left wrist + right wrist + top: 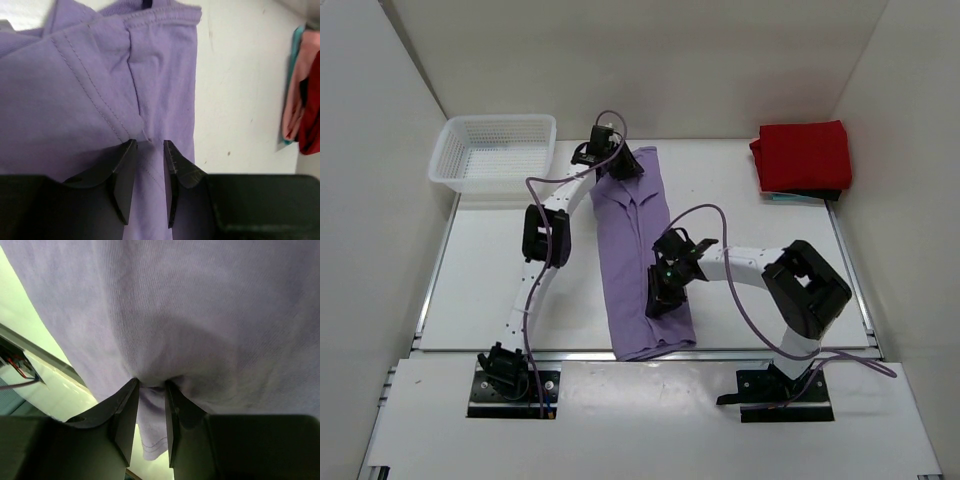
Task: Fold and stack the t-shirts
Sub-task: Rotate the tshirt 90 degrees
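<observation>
Down the middle of the table [770,270] the lavender t-shirt [632,240] lies as a long narrow strip, folded lengthwise. It runs from the far centre to the near edge, between my two arms. At its far end, by the collar, the left tool [610,163] sits on the cloth. In the left wrist view its fingers [125,170] stand apart with purple fabric beside a seam between them, so I read it as not yet closed on the shirt. Toward the near end, the right tool [658,298] reaches in from the right over the strip. Its wrist view shows the fingers [125,415] slightly open at a bunched fold of the same cloth, which spreads wide beyond them. Neither tool therefore grips the lavender t-shirt yet, one near each end. The red t-shirt [803,155] lies folded in the far right corner, well apart from both tools, on top of some darker and teal cloth. A white mesh basket [492,183] stands at the far left corner, near the left tool.
</observation>
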